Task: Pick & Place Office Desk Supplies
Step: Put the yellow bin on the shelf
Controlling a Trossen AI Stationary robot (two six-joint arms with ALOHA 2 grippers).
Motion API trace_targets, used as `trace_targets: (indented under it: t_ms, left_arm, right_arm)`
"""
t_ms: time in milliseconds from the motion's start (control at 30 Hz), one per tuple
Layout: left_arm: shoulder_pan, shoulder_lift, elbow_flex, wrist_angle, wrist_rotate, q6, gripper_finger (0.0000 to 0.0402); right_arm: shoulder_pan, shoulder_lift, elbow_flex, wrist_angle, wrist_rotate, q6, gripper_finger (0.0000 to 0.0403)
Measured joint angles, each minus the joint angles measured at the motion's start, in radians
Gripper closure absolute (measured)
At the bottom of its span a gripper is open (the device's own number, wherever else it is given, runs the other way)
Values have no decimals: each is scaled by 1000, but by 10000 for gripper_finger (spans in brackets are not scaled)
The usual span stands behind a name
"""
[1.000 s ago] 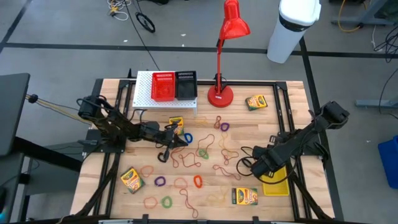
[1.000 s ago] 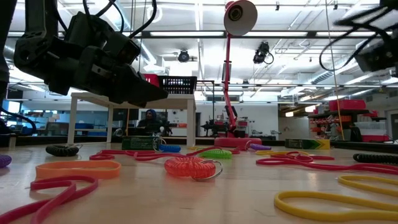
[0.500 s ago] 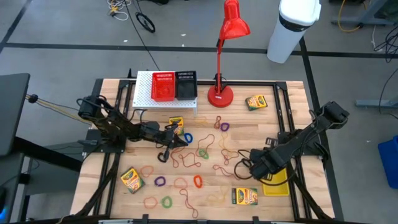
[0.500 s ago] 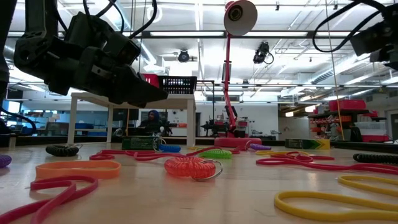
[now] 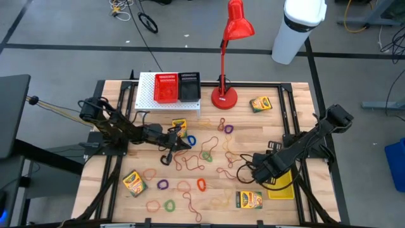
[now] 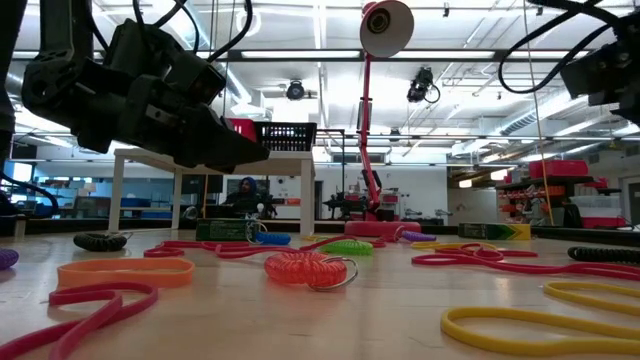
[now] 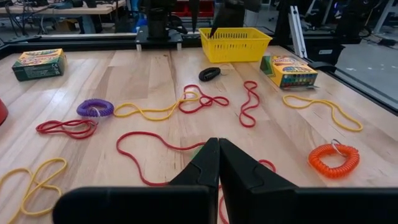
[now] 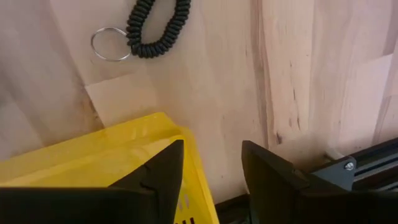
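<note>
A yellow basket (image 8: 93, 162) meets pale wood table (image 8: 298, 74), near a black coiled band (image 8: 158, 28).

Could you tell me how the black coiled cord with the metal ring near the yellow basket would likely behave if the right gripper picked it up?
The black coiled cord looks springy, so it would probably sag and stretch rather than stay stiff. It seems light, being thin. Its metal ring would likely dangle. Lying flat on the table, it seems unlikely to roll.

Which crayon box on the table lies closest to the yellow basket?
The crayon box at the table's near edge, just left of the yellow basket. The others lie farther off: one by the lamp's base, one before the white rack, one at the left near corner.
</note>
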Motion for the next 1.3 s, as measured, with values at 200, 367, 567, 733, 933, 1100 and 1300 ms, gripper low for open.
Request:
trace_targets:
  t_ms: [200,367,567,733,933,1100,1300]
  left_arm:
    - [-6,0,0,0,-1,1,392]
    - [-6,0,0,0,-1,1,392]
    - [-6,0,0,0,-1,3,392]
    - [-6,0,0,0,-1,3,392]
    - [-6,0,0,0,-1,0,392]
    - [-6,0,0,3,-10,10,392]
    - [-6,0,0,5,-12,3,392]
  right_arm:
    - [0,11,0,0,-9,-43,210]
    - [0,11,-8,4,-21,-44,234]
    - [0,11,-91,84,-72,-39,253]
    - [0,11,-108,103,-73,-41,265]
    - [0,11,-106,100,-74,-43,345]
    - [-1,9,-101,83,-85,-19,386]
    - [-1,3,-8,-57,-87,41,373]
